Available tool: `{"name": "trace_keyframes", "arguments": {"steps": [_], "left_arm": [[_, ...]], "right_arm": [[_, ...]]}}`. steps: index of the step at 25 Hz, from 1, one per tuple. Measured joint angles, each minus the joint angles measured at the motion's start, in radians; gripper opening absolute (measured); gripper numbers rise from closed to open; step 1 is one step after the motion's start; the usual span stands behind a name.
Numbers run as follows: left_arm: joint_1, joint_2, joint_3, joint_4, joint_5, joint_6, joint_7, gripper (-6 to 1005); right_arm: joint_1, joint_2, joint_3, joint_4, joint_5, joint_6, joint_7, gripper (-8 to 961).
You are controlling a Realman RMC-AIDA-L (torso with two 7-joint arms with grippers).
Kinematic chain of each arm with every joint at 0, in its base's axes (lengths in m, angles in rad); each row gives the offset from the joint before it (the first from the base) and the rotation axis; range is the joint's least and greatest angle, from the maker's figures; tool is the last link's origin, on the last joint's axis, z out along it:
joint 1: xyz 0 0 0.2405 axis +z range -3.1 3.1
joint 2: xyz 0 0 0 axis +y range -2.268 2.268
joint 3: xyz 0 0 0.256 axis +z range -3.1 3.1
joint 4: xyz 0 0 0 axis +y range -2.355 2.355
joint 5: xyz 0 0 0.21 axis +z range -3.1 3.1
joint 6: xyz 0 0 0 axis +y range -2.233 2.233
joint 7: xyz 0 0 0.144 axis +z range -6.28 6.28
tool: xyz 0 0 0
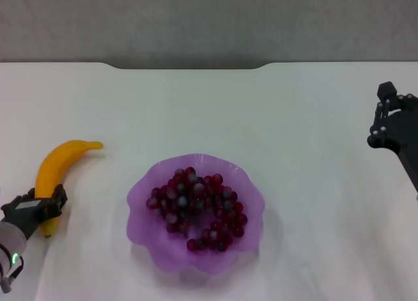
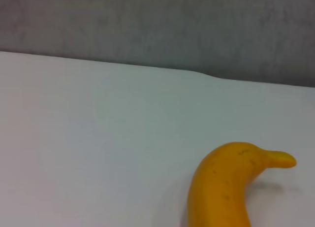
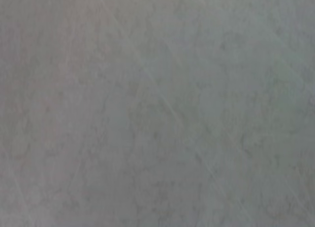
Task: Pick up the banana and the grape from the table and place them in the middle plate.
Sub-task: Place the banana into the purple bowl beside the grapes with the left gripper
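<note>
Black left pincer point(image 1: 40, 208) straddles the banana's point(image 1: 55, 171) near end.

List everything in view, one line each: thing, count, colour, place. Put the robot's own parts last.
grape: one bunch, dark red-purple, lying inside the middle plate.
middle plate: one, translucent purple with a wavy rim, near the centre of the table.
banana: one, yellow-orange, on the table to the robot's left of the plate, its thin tip pointing to the right.
table: one, white, with a notched far edge.
wall: grey, beyond the table's far edge.
left end effector: one, black, at the near end of the banana, its fingers on either side of the fruit.
right end effector: one, black, held apart at the table's right side, near nothing.
</note>
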Motion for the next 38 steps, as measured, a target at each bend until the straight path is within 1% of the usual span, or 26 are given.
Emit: {"name": "trace_keyframes", "arguments": {"steps": [8, 14, 15, 18, 22, 23, 26, 27, 28, 29, 30, 31, 33, 34, 35, 36, 38], "left_arm": [[0.004, 0.004, -0.002, -0.007, -0.001, 0.048, -0.003, 540], [0.003, 0.011, -0.001, -0.025, 0.004, 0.14, -0.003, 536], [0.003, 0.011, -0.001, -0.025, 0.004, 0.14, -0.003, 536], [0.012, 0.019, 0.006, -0.077, 0.044, 0.168, -0.003, 536], [0.048, 0.032, 0.007, -0.186, 0.154, 0.176, -0.003, 537], [0.069, 0.039, 0.007, -0.24, 0.19, 0.172, -0.003, 537], [0.109, 0.06, 0.006, -0.347, 0.252, 0.143, -0.003, 536], [0.109, 0.06, 0.006, -0.347, 0.252, 0.143, -0.003, 536], [0.147, 0.082, 0.0, -0.451, 0.28, 0.096, -0.003, 535], [0.156, 0.088, -0.001, -0.478, 0.282, 0.083, -0.002, 535], [0.172, 0.099, -0.002, -0.524, 0.284, 0.056, -0.001, 535], [0.191, 0.113, -0.003, -0.575, 0.284, 0.033, 0.002, 535], [0.227, 0.14, -0.003, -0.675, 0.286, -0.009, 0.012, 535], [0.264, 0.16, -0.007, -0.767, 0.299, -0.053, 0.028, 535], [0.264, 0.16, -0.007, -0.767, 0.299, -0.053, 0.028, 535], [0.287, 0.168, -0.012, -0.816, 0.311, -0.087, 0.038, 535], [0.334, 0.176, -0.031, -0.918, 0.346, -0.173, 0.063, 535]], "right_arm": [[0.0, 0.0, 0.0, 0.004, 0.0, 0.001, -0.001, 0], [0.0, -0.001, 0.0, 0.013, 0.0, 0.004, -0.001, 0], [0.0, -0.001, 0.0, 0.017, 0.0, 0.005, 0.0, 0], [0.006, -0.001, 0.0, 0.032, 0.002, 0.006, 0.0, 0], [0.029, -0.002, 0.001, 0.079, 0.008, 0.005, 0.003, 0], [0.036, -0.001, 0.003, 0.091, 0.008, 0.004, 0.009, 0], [0.049, -0.001, 0.007, 0.12, 0.009, 0.003, 0.034, 0], [0.056, -0.001, 0.008, 0.136, 0.008, 0.001, 0.051, 0], [0.064, -0.002, 0.01, 0.16, 0.009, -0.004, 0.071, 0], [0.079, -0.001, 0.012, 0.21, 0.009, -0.029, 0.094, 0], [0.086, -0.001, 0.012, 0.239, 0.009, -0.051, 0.104, 0], [0.086, -0.001, 0.012, 0.239, 0.009, -0.051, 0.104, 0], [0.098, 0.001, 0.011, 0.295, 0.011, -0.097, 0.129, 0], [0.104, 0.001, 0.009, 0.331, 0.017, -0.128, 0.166, 0], [0.104, 0.001, 0.009, 0.331, 0.017, -0.128, 0.166, 0], [0.105, 0.001, 0.01, 0.347, 0.02, -0.139, 0.184, 0], [0.106, 0.001, 0.016, 0.373, 0.021, -0.15, 0.204, 0]]}}
